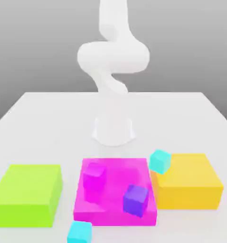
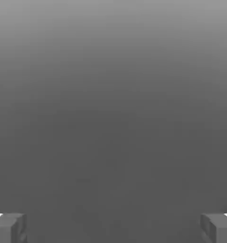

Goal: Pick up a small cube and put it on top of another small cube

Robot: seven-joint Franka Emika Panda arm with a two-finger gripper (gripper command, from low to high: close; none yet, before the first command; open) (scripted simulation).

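Nothing is picked yet: the gripper (image 2: 113, 228) gapes wide and empty, so next the arm (image 1: 113, 57) must descend to a cyan cube (image 1: 160, 161) right of centre, beside the purple cube (image 1: 136, 200).

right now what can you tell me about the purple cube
The purple cube is small, solid and matte, shaded violet with a darker side facing the camera. It sits tilted rather than square on top of the flat magenta block, near the block's front corner on the exterior view's right. Nothing else touches it; the magenta cube stands apart from it.
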